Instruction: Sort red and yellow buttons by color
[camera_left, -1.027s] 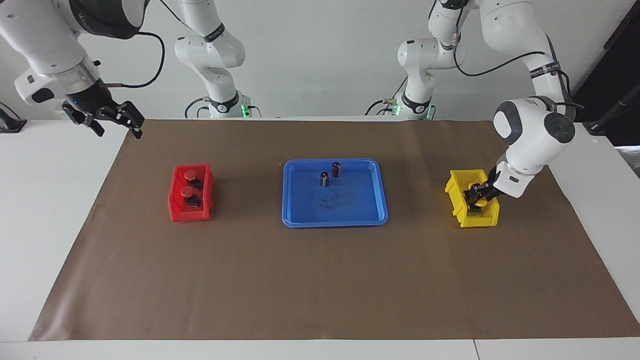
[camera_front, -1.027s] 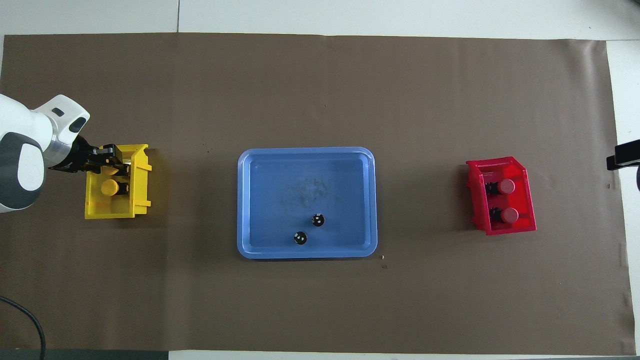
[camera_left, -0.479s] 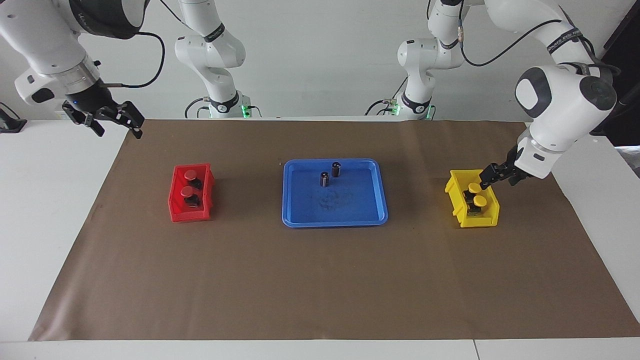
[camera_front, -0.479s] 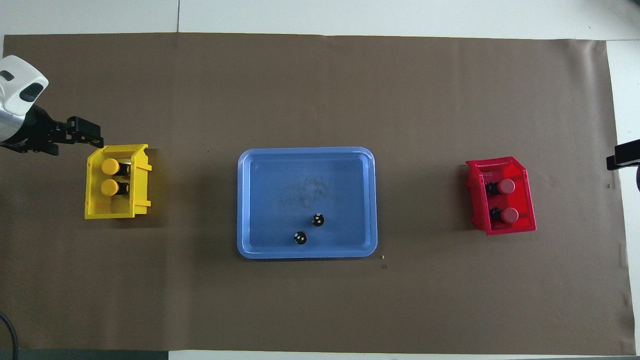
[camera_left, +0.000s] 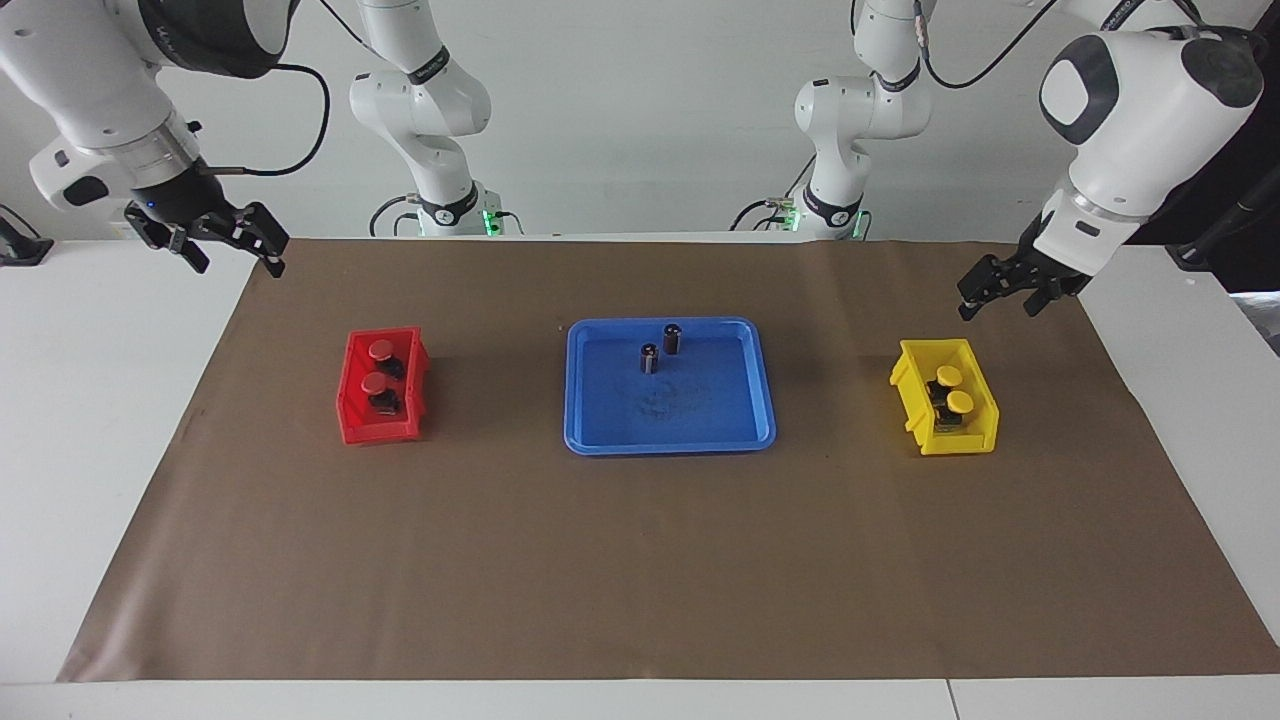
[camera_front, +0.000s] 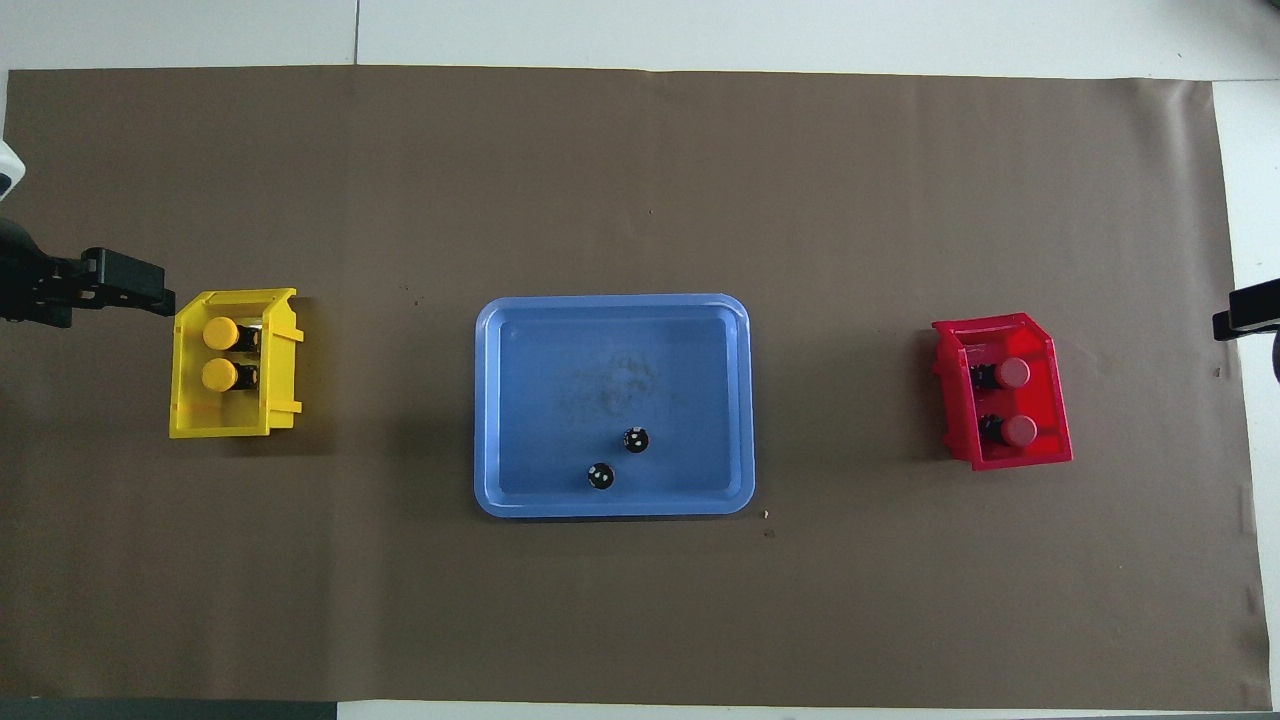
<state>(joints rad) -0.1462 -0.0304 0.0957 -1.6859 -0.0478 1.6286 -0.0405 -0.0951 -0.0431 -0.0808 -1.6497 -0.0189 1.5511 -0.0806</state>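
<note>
Two yellow buttons (camera_left: 954, 389) (camera_front: 220, 354) sit side by side in the yellow bin (camera_left: 912, 392) (camera_front: 284, 350) at the left arm's end of the table. Two red buttons (camera_left: 377, 366) (camera_front: 1015, 402) sit in the red bin (camera_left: 352, 420) (camera_front: 958, 400) at the right arm's end. My left gripper (camera_left: 1000, 298) (camera_front: 140, 290) is open and empty, raised over the brown mat just outside the yellow bin. My right gripper (camera_left: 238, 262) (camera_front: 1235, 322) is open and empty, and waits high over the mat's edge at its own end.
A blue tray (camera_left: 600, 430) (camera_front: 500, 400) lies mid-table between the bins and holds two small dark cylinders with white-specked black tops (camera_left: 660, 347) (camera_front: 617, 458). A brown mat (camera_left: 640, 560) covers the table.
My left gripper let go of the second yellow button in the yellow bin, then rose out of the bin and drew back toward its own end. The right arm has not moved.
</note>
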